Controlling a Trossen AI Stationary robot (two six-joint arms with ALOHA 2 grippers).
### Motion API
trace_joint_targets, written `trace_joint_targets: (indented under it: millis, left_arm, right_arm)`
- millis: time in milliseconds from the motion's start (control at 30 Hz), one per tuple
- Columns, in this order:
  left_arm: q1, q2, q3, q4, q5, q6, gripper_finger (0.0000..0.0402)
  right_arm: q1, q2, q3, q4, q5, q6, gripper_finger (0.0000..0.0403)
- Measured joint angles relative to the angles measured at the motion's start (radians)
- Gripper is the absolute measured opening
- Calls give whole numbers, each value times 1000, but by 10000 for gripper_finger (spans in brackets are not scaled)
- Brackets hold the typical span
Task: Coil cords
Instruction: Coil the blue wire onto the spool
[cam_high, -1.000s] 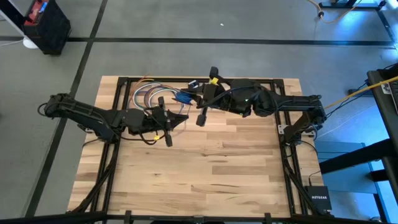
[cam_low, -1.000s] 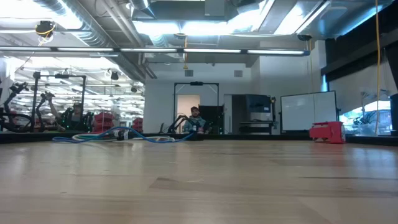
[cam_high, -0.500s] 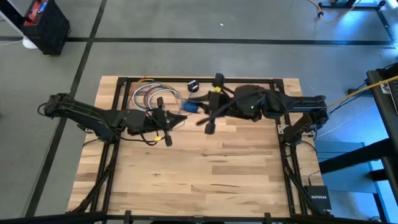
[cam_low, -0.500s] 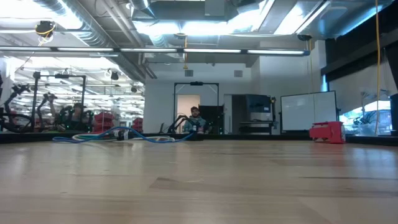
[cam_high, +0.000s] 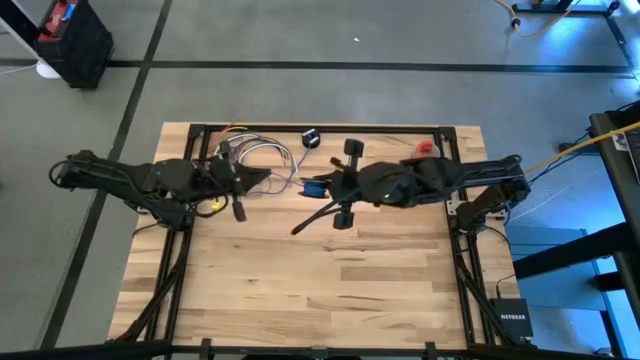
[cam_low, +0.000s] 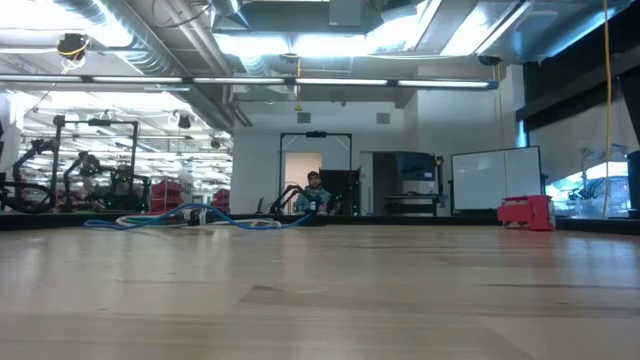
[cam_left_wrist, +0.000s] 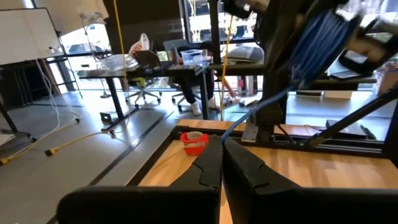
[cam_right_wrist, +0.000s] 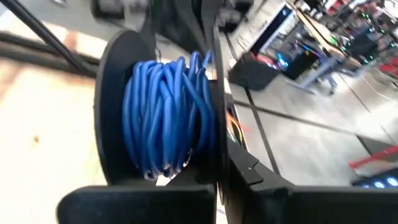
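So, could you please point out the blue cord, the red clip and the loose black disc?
blue cord (cam_right_wrist: 165, 118), right wrist view, middle of the coil.
red clip (cam_left_wrist: 194, 141), left wrist view, its body.
black disc (cam_high: 310, 138), high view, its centre.

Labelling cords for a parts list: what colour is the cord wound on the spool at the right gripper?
Blue cord, best seen in the right wrist view.

My wooden table (cam_high: 330, 270) carries a bundle of multicoloured looped wires (cam_high: 262, 156) near its far edge, with a separate small black disc (cam_high: 310, 138) just beside it and a red object (cam_high: 427, 150) farther along the same edge. On the floor beyond my table stand a black case (cam_high: 75, 40) and a small black box (cam_high: 514, 317).
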Motion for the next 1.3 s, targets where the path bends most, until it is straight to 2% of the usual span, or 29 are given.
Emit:
trace_joint_targets:
  millis: [133,367,600,967,1300]
  left_arm:
    - [0,-5,0,-2,1,-9,0]
    - [-1,21,-7,27,20,-34,0]
    - [-10,101,-7,104,59,-38,0]
    - [-14,229,-7,192,62,-33,0]
    - [-14,264,-3,219,57,-33,0]
  right_arm:
    - [-18,1,-74,9,59,0,3]
    - [-76,37,-209,143,119,-3,3]
    - [-125,93,-239,260,136,-3,3]
    - [-132,116,-240,365,98,19,3]
    - [-132,111,-244,588,-43,11,3]
